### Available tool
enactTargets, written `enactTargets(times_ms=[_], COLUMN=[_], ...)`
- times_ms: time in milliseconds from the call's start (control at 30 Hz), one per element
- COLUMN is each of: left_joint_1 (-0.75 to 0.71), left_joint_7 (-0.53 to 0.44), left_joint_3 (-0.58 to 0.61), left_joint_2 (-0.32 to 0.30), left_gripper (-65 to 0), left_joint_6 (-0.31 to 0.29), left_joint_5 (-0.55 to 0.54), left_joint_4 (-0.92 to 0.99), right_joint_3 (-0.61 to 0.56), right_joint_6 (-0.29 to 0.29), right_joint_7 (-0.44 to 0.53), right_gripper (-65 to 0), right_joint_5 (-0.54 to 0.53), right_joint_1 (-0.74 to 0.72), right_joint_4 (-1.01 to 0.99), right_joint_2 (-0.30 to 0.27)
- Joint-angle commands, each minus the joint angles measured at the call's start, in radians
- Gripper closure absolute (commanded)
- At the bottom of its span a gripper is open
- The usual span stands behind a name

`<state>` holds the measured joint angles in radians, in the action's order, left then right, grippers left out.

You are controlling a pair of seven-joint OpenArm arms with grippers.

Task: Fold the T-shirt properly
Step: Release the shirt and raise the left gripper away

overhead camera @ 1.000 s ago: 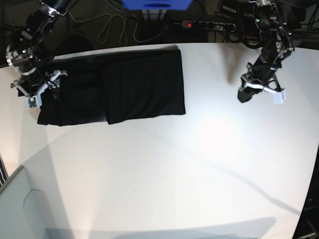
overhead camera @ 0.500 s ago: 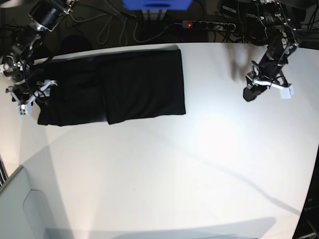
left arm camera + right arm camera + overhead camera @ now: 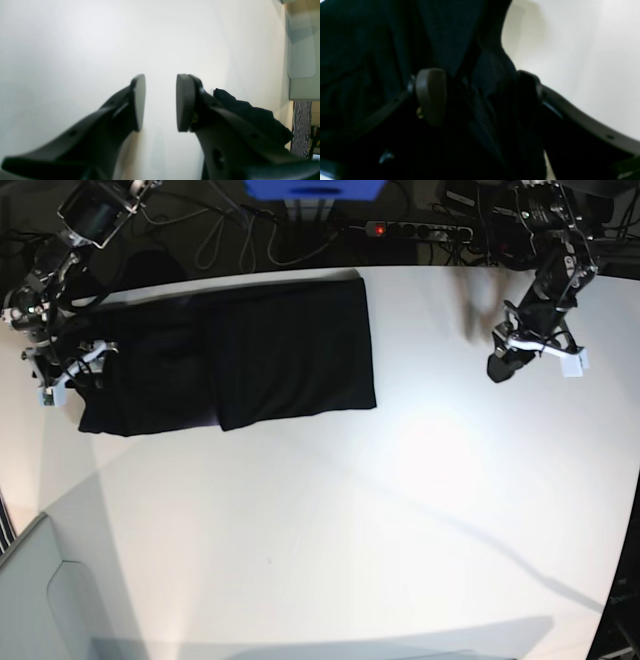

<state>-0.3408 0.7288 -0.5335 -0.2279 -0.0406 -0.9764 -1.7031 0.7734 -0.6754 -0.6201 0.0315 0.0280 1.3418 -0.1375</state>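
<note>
The shirt (image 3: 225,355) lies partly folded at the table's (image 3: 400,510) far corner, one more fold likely left; the right gripper (image 3: 480,97) straddles its edge, spread, while the left gripper (image 3: 160,102) hangs empty, parted.

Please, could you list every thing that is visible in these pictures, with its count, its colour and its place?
T-shirt: one, black, folded into a flat rectangle at the far left part of the table, plain side up.
Table: one, white, fills most of the base view.
Power strip: one, black with a red light, behind the table's far edge.
Cables: several, dark, on the floor behind the table.
Blue object: one, at the top edge, cut off by the frame.
Right gripper: one, black, jaws apart, at the shirt's left edge with black cloth between the jaws.
Left gripper: one, black, jaws apart and empty, above bare table, away from the shirt.
</note>
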Motion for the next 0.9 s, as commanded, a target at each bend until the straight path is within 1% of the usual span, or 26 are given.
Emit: enactTargets(times_ms=[0, 67, 167, 233, 300, 400, 467, 600, 700, 767, 867], left_joint_1=[-0.001, -0.001, -0.002, -0.002, -0.001, -0.002, -0.002, -0.002, 0.004, 0.006, 0.027], left_joint_7=[-0.021, -0.021, -0.016, -0.013, -0.013, -0.013, -0.013, -0.013, -0.013, -0.016, -0.021], left_joint_3=[-0.006, -0.006, -0.029, -0.055, -0.067, -0.069, -0.069, -0.06, -0.024, 0.01, 0.094], left_joint_2=[-0.014, -0.015, -0.014, -0.011, -0.011, -0.012, -0.012, -0.008, 0.008, 0.009, 0.009], left_gripper=[-20.3, -20.3, -20.3, -20.3, -20.3, -20.3, -20.3, -20.3, -20.3, -20.3, -20.2], left_joint_6=[-0.008, -0.008, -0.008, -0.008, -0.008, -0.008, -0.008, -0.008, -0.008, -0.008, -0.008], left_joint_5=[-0.014, -0.014, -0.014, -0.014, -0.014, -0.014, -0.014, -0.014, -0.014, -0.014, -0.014], left_joint_4=[-0.015, -0.015, -0.013, -0.013, -0.013, -0.013, -0.013, 0.01, 0.053, 0.073, 0.1], right_joint_3=[-0.004, -0.004, -0.004, -0.004, -0.004, -0.002, 0.001, -0.002, -0.013, -0.042, -0.099], right_joint_6=[-0.023, -0.023, -0.023, -0.023, -0.023, -0.023, -0.023, -0.023, -0.023, -0.023, -0.023], right_joint_7=[-0.039, -0.039, -0.039, -0.04, -0.04, -0.04, -0.04, -0.04, -0.04, -0.04, -0.04], right_gripper=[-31.9, -20.6, 0.0, -1.1, 0.0, -0.1, -0.1, -0.1, -0.1, -0.1, -0.1], right_joint_5=[0.021, 0.021, 0.021, 0.021, 0.021, 0.02, 0.018, 0.018, 0.018, 0.018, 0.017], right_joint_1=[0.0, 0.0, 0.0, 0.0, 0.0, 0.002, 0.019, 0.057, 0.082, 0.099, 0.129], right_joint_4=[0.0, 0.0, 0.001, 0.009, 0.011, 0.046, 0.087, 0.247, 0.347, 0.396, 0.463], right_joint_2=[-0.004, -0.004, -0.004, -0.004, -0.004, -0.003, 0.016, 0.074, 0.121, 0.134, 0.138])
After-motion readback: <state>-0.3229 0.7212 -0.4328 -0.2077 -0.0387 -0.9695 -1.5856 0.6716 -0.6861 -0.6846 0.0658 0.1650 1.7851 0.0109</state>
